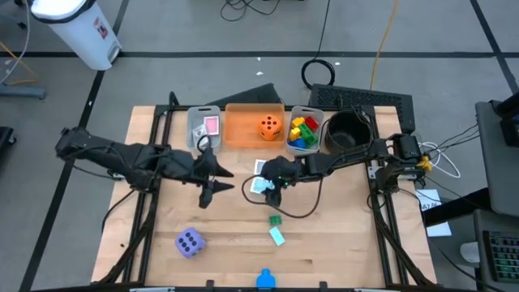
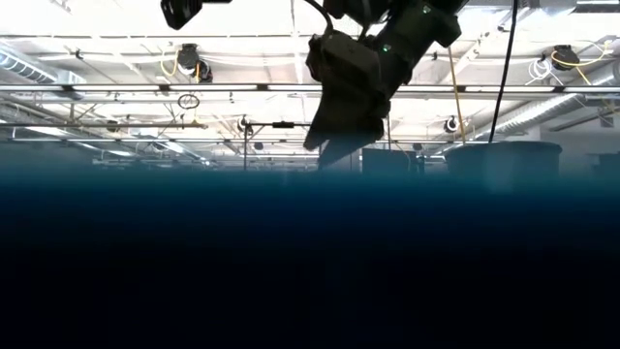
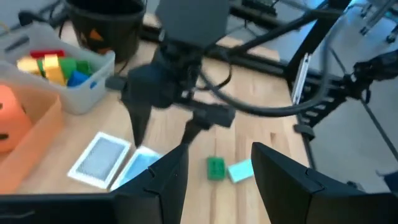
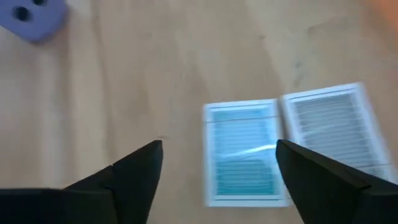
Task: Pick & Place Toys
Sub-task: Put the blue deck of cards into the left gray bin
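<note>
While empty, right gripper [image 4: 217, 171] hovers spread above blue card [image 4: 244, 152]

The left arm reaches in from the left edge of the table toward its middle, stretched high and nearly straight, its wrist angled mostly sideways at the end. The left gripper [image 1: 212, 188] hangs high above the wood with its two dark fingers [image 3: 155, 180] parted and nothing between them. The right arm comes in from the right side, elbow bent, forearm running leftward across the table. The right gripper [image 1: 272, 191] points down near the middle, close to the left one, its fingers [image 4: 134, 168] spread wide, empty.
</note>
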